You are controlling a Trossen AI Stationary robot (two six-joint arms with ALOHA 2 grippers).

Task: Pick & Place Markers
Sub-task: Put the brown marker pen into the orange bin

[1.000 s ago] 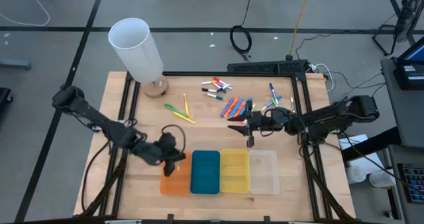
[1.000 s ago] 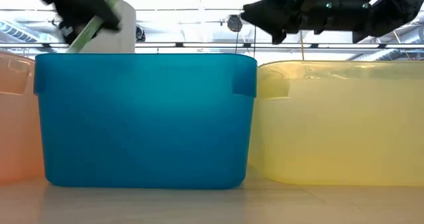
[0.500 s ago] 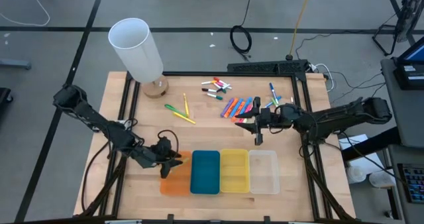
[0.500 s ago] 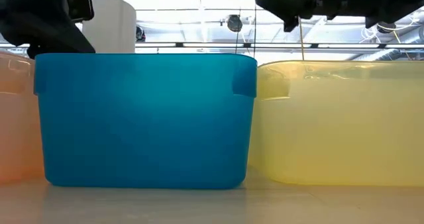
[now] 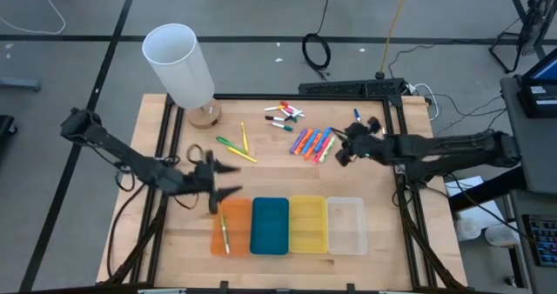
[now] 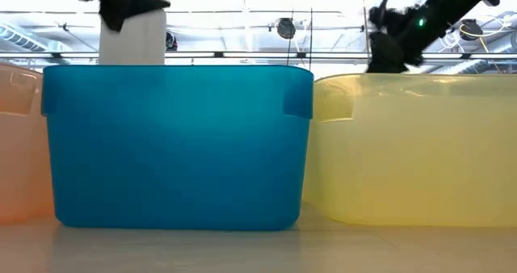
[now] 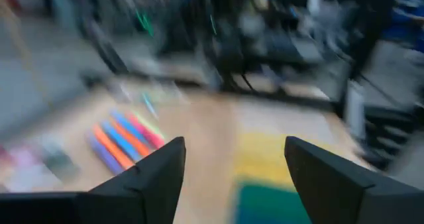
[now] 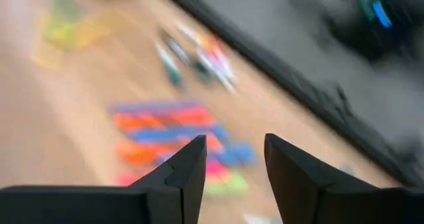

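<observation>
Left tool (image 5: 218, 183) gapes wide and empty just beside the orange tray (image 5: 233, 238), where a green marker (image 5: 224, 235) lies. Right tool (image 5: 340, 151) (parted, empty) hovers by the markers (image 5: 312, 142) on the table (image 5: 270, 168).

The worktop (image 5: 187, 242) is pale, matt wood with a visible grain, crossed by a frame (image 5: 396, 155) of dark metal rails. The four trays look like smooth moulded plastic — the blue tray (image 6: 174, 144) opaque with a soft sheen, the yellow tray (image 6: 420, 152) and orange tray (image 6: 20, 144) translucent, the clear tray (image 5: 346, 226) frosted. The markers (image 5: 313, 143) have glossy plastic barrels. The white cylinder (image 5: 178, 63) looks matt — paper or plastic, unclear.
</observation>
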